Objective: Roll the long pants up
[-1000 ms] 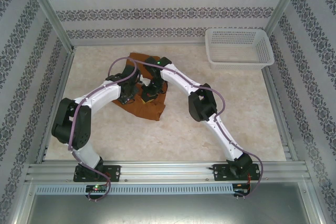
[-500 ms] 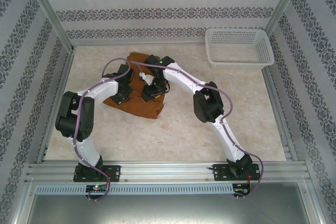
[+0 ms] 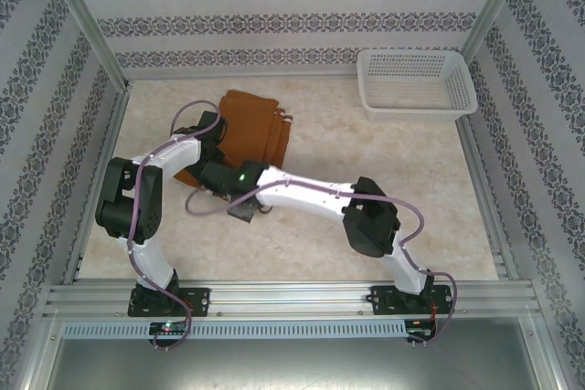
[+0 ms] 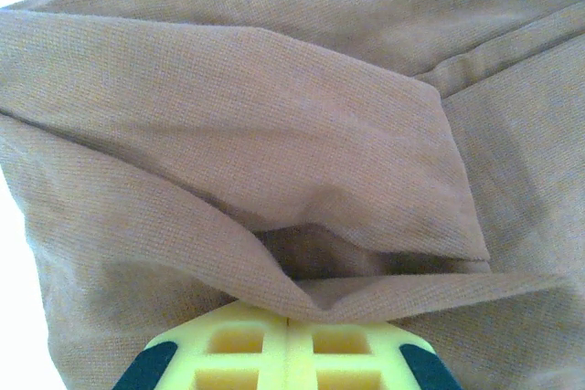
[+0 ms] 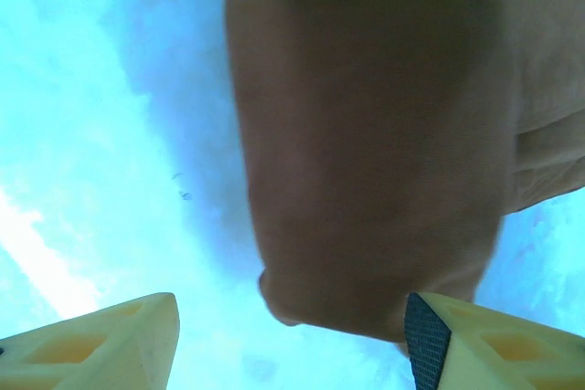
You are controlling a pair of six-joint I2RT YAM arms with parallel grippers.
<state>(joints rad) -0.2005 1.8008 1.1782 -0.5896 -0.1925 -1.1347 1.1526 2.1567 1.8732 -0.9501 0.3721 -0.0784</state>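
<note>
The long pants [image 3: 256, 130] lie as a folded rust-brown bundle left of the table's centre. In the top view my left gripper [image 3: 209, 173] sits at the bundle's near-left edge. The left wrist view has the yellow fingers of that gripper [image 4: 288, 321] pressed together, with a fold of the pants [image 4: 274, 134] caught at their tips. My right gripper [image 3: 239, 208] reaches across to the bundle's near edge. In its wrist view this gripper [image 5: 291, 303] stands wide open, and a rounded end of the pants [image 5: 366, 134] hangs between the fingers, close to the right one.
A white mesh basket [image 3: 416, 109] stands at the back right corner. Metal frame rails [image 3: 101, 180] border the marble-patterned table [image 3: 366, 152] on the left and right. The right arm's forearm [image 3: 306, 194] stretches across the table's middle.
The right arm has swung from the middle of the pants down to their near edge, now open. The pants lie flatter. The left gripper shifted slightly to the left.
</note>
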